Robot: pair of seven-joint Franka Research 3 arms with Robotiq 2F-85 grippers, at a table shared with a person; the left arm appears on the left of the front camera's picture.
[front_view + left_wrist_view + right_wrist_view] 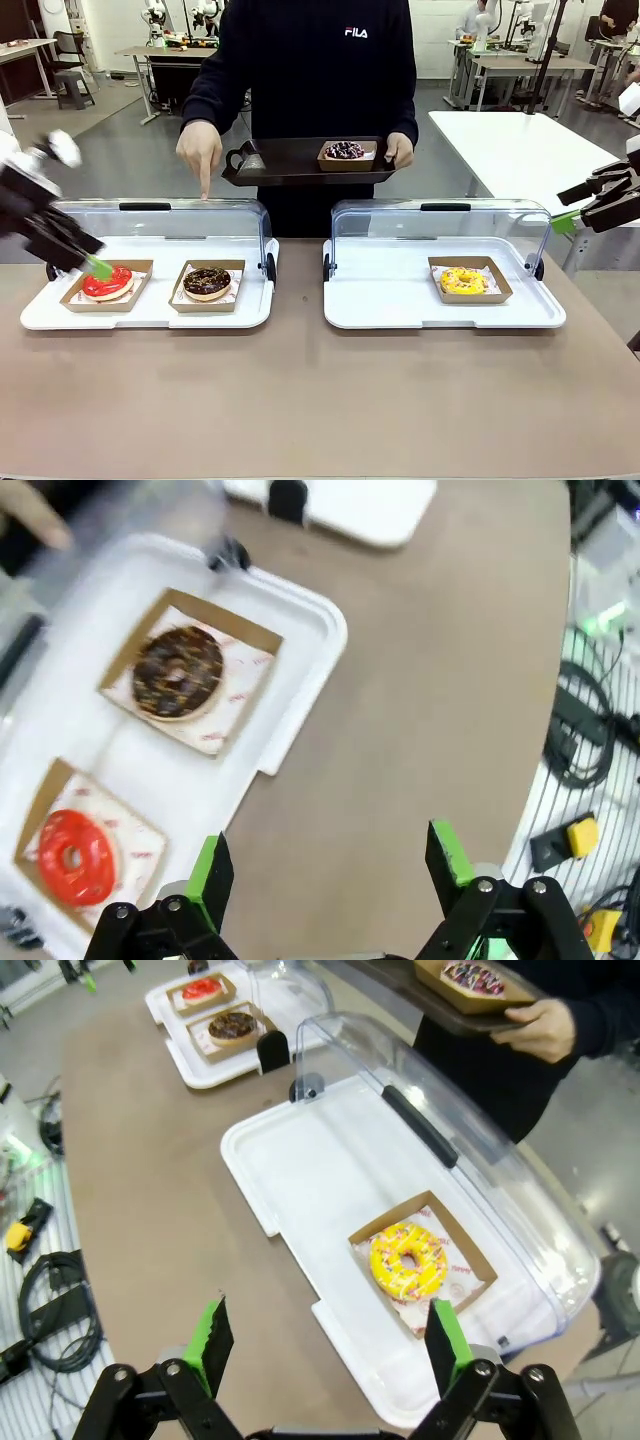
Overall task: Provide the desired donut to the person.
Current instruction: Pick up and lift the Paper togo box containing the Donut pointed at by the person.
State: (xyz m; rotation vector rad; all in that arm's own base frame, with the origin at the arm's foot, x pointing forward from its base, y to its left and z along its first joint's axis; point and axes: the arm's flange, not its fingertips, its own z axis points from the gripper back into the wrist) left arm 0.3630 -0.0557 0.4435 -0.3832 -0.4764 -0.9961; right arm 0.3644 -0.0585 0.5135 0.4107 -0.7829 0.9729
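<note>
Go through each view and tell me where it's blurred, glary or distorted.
Front view: mostly sharp, but the robot's left hand by the red donut is smeared. Left wrist view: the top-left corner is blurred, the person's hand just a streak; the chocolate donut reads well. Right wrist view: crisp, with white glare on the clear lid and wide-angle bending of the table.

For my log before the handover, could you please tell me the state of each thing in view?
Left case lid: open.
Right case lid: open.
Left gripper: open, empty.
Right gripper: open, empty.
Person's hand: pointing down at left case lid.
Black tray: held by person, carrying one sprinkled donut.
</note>
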